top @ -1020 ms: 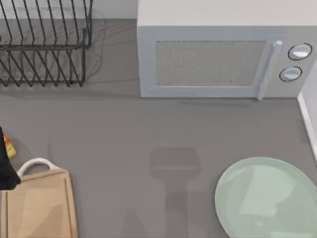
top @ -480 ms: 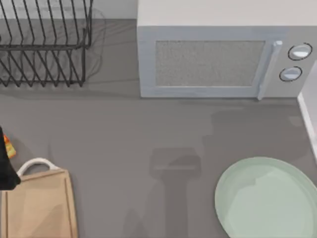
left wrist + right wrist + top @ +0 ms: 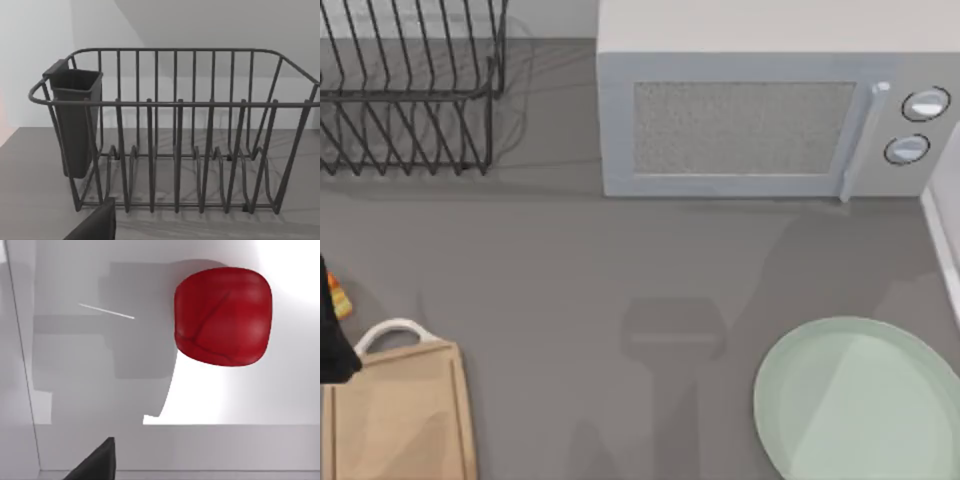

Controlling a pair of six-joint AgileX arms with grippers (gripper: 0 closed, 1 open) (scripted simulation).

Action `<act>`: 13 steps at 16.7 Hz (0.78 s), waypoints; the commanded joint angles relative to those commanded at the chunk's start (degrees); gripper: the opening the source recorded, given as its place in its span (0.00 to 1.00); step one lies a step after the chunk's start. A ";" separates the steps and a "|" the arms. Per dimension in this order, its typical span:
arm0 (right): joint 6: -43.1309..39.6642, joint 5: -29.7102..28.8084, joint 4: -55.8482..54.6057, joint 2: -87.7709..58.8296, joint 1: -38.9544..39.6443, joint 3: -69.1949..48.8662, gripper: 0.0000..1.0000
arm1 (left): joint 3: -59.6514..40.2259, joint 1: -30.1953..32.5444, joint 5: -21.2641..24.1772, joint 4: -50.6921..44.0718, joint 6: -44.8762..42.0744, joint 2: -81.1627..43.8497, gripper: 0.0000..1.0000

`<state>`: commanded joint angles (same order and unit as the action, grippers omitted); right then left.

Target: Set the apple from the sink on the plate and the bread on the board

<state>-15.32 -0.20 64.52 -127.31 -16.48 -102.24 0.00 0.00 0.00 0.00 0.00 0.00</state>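
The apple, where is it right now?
The apple shows in the right wrist view, lying on a pale, smooth white surface that looks like the sink floor. It is not on the mint-green plate at the top view's lower right.

My apple point(image 3: 222, 315) is glossy red on the white sink point(image 3: 100, 370). The plate point(image 3: 860, 400) is pale mint, the board point(image 3: 400, 415) light tan with a white loop, the rack point(image 3: 175, 130) dark grey, the bread point(image 3: 338, 296) orange.

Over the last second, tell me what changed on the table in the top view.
Only shadows moved: a dark shape spread over the counter in front of the microwave, and the shading on the plate shifted. The plate, the board, the dish rack and the left gripper at the left edge stayed put.
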 joint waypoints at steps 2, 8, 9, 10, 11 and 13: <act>-0.05 0.00 0.26 -0.62 -0.03 -0.47 1.00 | 0.00 0.00 0.00 0.00 0.00 0.00 1.00; 0.01 -0.03 -0.72 -1.11 0.30 0.22 1.00 | 0.00 0.00 0.00 0.00 0.00 0.00 1.00; 0.02 -0.04 -2.05 -1.94 0.29 0.92 1.00 | 0.00 0.00 0.00 0.00 0.00 0.00 1.00; 0.04 -0.05 -3.97 -3.09 0.27 1.83 1.00 | 0.00 0.00 0.00 0.00 0.00 0.00 1.00; 0.06 -0.06 -6.49 -4.49 0.25 2.88 1.00 | 0.00 0.00 0.00 0.00 0.00 0.00 1.00; 0.10 -0.09 -13.04 -7.70 0.19 5.29 1.00 | 0.00 0.00 0.00 0.00 0.00 0.00 1.00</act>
<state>-15.22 -0.29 51.47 -135.01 -16.29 -96.95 0.00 0.00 0.00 0.00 0.00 0.00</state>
